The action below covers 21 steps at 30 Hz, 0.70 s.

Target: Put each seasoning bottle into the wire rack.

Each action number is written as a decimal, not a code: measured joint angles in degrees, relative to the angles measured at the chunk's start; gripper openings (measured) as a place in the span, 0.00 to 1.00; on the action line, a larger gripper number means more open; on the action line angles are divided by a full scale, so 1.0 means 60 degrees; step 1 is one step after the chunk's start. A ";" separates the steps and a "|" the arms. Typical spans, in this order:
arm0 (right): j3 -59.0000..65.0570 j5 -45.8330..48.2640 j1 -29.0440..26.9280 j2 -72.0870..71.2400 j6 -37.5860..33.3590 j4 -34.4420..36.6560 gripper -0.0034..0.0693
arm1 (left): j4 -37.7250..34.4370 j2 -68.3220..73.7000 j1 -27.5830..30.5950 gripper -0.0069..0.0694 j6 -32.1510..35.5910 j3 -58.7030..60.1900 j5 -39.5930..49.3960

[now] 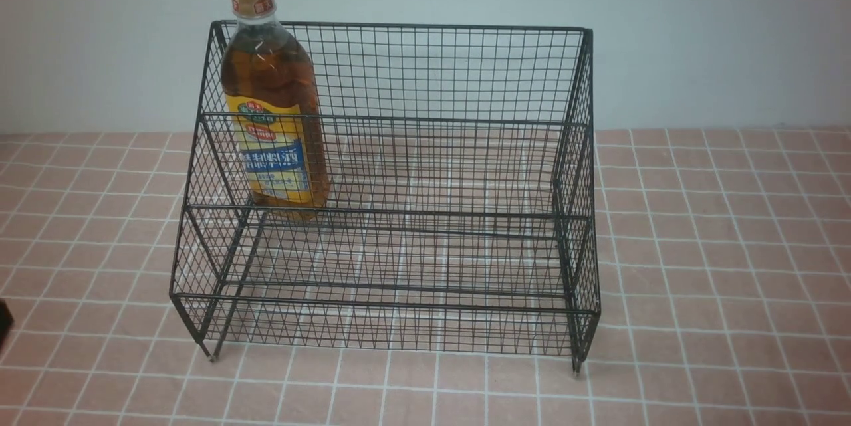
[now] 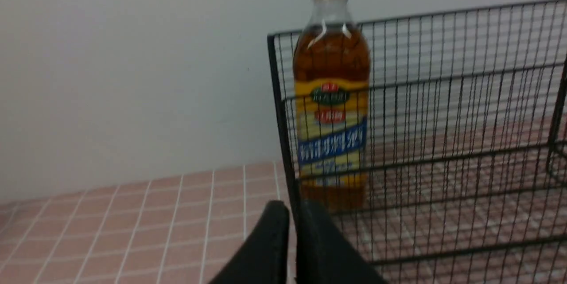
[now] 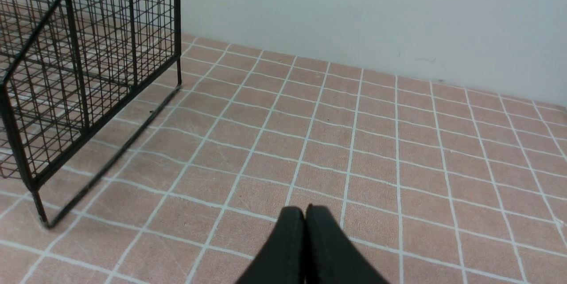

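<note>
The seasoning bottle (image 2: pixel 331 98) label's small print is blurred; the wire rack (image 2: pixel 443 142) runs past the frame edge.

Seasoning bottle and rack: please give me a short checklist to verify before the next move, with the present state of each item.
1. Seasoning bottle inside the wire rack, back compartment, robot's left end: ok.
2. Bottle upright, cap on: ok.
3. Left gripper shut, holding nothing: ok.
4. Right gripper shut, holding nothing: ok.
5. Other bottles waiting on the table: none visible.
6. Rack feet flat: ok.
</note>
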 joint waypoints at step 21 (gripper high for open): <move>0.0000 0.0000 0.0000 0.0000 0.0000 0.0000 0.03 | -0.0279 -0.1156 0.1173 0.11 0.0076 0.2017 0.1324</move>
